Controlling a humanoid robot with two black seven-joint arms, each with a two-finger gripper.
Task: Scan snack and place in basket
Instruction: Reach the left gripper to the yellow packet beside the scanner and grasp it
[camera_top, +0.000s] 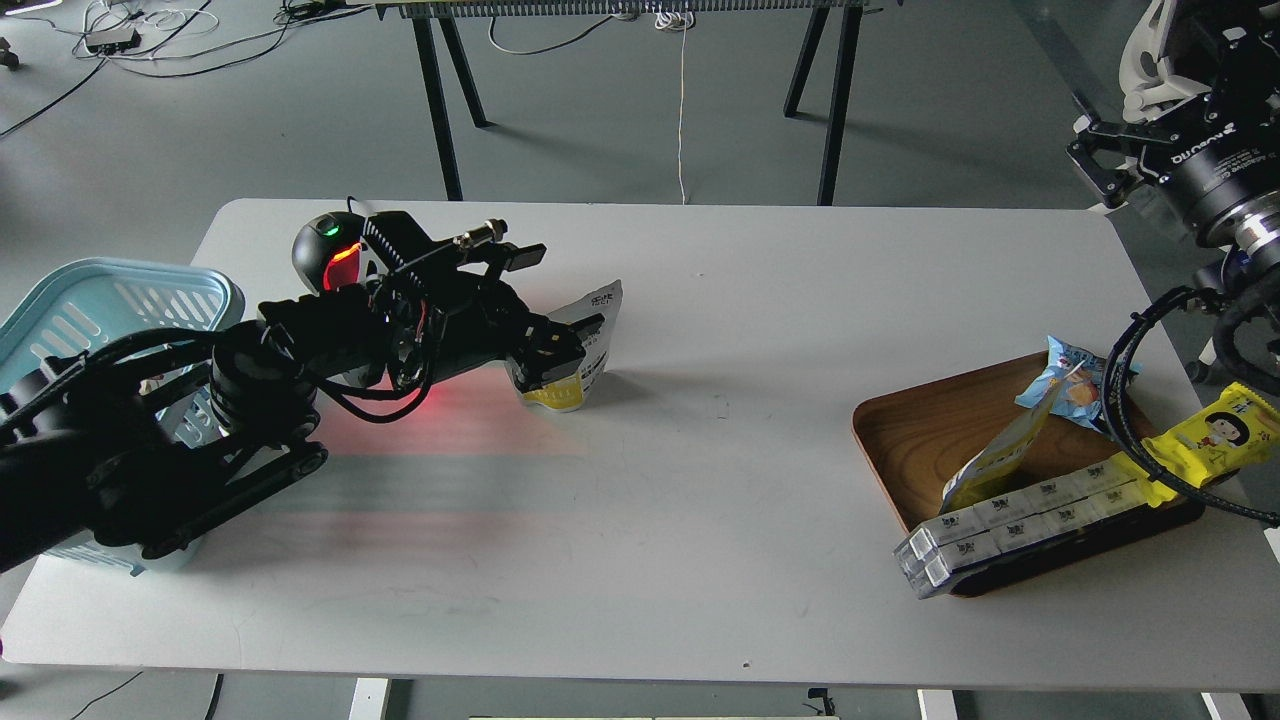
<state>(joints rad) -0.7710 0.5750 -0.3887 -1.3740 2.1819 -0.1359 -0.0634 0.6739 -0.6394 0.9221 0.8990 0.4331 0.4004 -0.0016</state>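
The snack, a white and yellow pouch, stands upright on the white table right of the scanner. My left gripper is at the pouch, with its dark fingers over the pouch's left and front face. I cannot tell whether the fingers press on it. The light blue basket stands at the table's left edge, partly hidden by my left arm. My right gripper is open and empty, raised off the table's far right corner.
A black barcode scanner with a green lamp stands behind my left arm and casts red light on the table. At the right, a brown wooden tray holds a blue packet, a yellow cartoon wrapper, long white boxes and a pouch.
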